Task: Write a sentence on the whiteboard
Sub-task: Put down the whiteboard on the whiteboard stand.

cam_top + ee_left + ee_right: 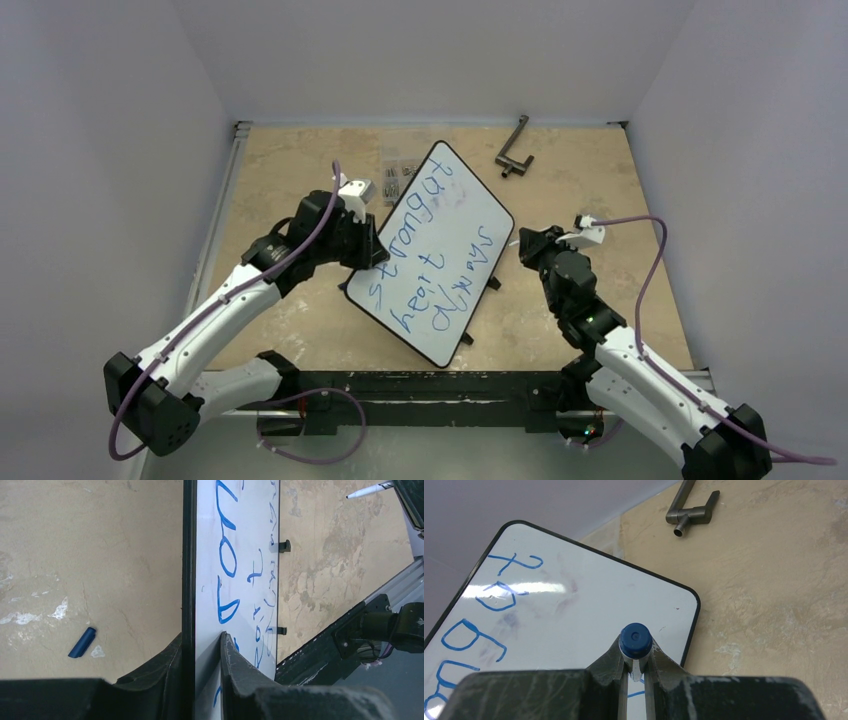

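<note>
The whiteboard point(470, 208) is tilted up off the table, white and glossy with a thin black frame. The blue sentence point(432, 258) runs along it in three rows. My left gripper point(367, 256) is shut on the board's left long edge. In the left wrist view its jaws point(200, 638) clamp the black frame point(188, 570) and white face. My right gripper point(526, 244) is by the board's right edge, shut on a marker point(635, 638) with a blue end. The marker's white tip end point(367, 489) points toward the board. Whether it touches is unclear.
A grey metal L-shaped handle point(514, 152) lies at the back right. A clear box of small metal parts lies behind the board. A blue marker cap point(82, 642) lies on the table under the board's left side. A black rail point(450, 385) runs along the near edge. Two black clips point(284, 545) stick out.
</note>
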`<control>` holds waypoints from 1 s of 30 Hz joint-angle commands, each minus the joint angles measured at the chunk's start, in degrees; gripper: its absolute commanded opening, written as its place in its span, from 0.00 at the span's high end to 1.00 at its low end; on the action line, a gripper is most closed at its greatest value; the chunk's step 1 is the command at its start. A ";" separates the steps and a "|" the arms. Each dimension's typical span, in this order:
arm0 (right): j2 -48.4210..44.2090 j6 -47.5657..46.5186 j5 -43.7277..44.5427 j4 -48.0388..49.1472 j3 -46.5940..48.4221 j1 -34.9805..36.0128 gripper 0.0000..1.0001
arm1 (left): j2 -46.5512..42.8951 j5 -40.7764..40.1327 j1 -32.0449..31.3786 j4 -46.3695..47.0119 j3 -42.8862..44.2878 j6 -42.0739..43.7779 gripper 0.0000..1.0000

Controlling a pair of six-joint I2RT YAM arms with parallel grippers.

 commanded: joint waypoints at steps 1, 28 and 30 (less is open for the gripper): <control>0.54 -0.06 0.86 2.35 0.07 0.12 1.00 | -1.06 -7.96 -0.43 -11.13 -3.40 5.99 0.80; 0.58 -0.03 0.93 2.45 -0.43 0.11 1.00 | -0.97 -5.88 -0.35 -5.03 -8.94 2.49 0.56; 0.44 -0.14 1.02 2.37 -0.39 0.08 1.00 | -1.15 -5.74 -0.40 -4.74 -8.84 2.35 0.55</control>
